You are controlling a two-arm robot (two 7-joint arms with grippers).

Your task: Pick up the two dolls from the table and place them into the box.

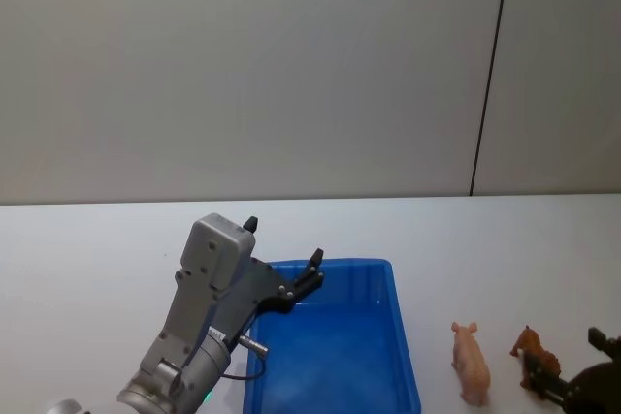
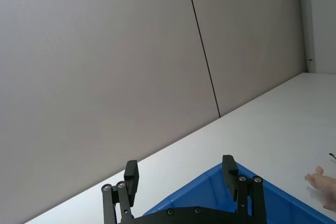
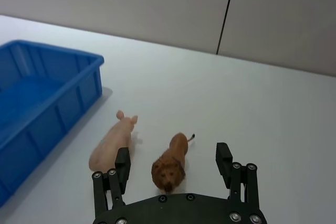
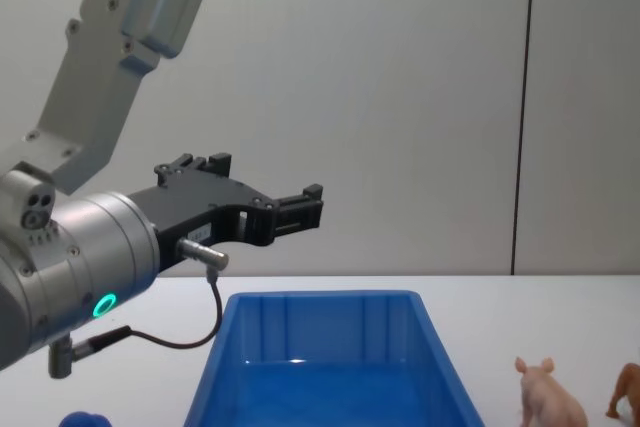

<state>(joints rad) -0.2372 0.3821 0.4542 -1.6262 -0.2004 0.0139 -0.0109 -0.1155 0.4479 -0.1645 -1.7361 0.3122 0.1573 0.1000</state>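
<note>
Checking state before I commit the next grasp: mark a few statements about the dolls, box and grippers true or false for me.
1. The pig and the brown doll both stand on the table, outside the box. True.
2. The left gripper holds the pig. False: it is open and empty, raised above the box's far left corner.
3. The pig stands between the box and the brown doll. True.
4. The right gripper is shut on the brown doll. False: its fingers are open, one on each side of that doll in the right wrist view.
</note>
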